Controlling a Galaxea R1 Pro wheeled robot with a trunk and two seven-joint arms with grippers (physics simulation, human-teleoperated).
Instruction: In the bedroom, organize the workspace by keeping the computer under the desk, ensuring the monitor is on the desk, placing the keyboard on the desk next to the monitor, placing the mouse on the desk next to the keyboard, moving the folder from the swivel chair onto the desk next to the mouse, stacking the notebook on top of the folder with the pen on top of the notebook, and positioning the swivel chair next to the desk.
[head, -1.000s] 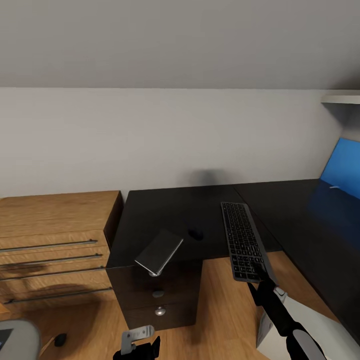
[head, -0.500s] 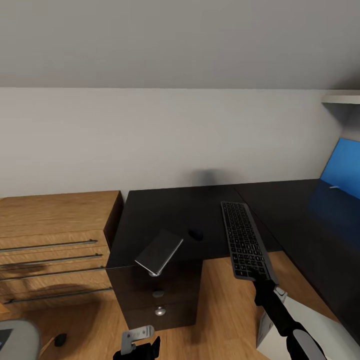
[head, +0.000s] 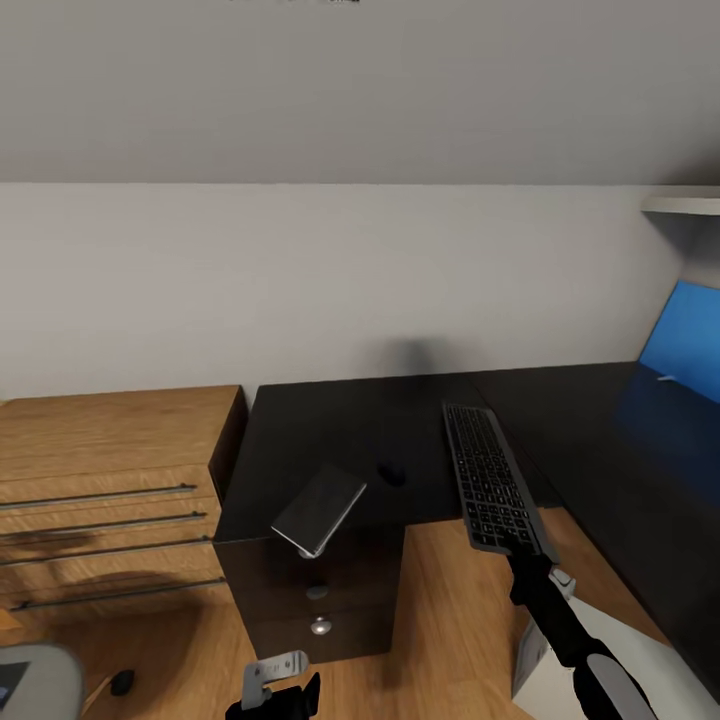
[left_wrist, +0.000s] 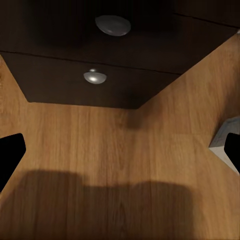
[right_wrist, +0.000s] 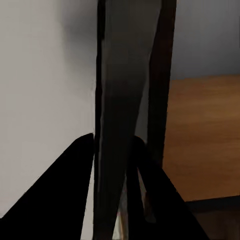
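The left gripper (head: 285, 690) hangs low before the drawer unit (head: 318, 600), jaws spread wide and empty. The notebook (head: 320, 508) overhangs the desk (head: 400, 420) corner, tilted. The mouse (head: 392, 472) sits just right of it. The right gripper (head: 522, 556) is clamped on the keyboard's (head: 492, 478) near end (its far part lies over the desk). The monitor (head: 684, 342) stands far right.
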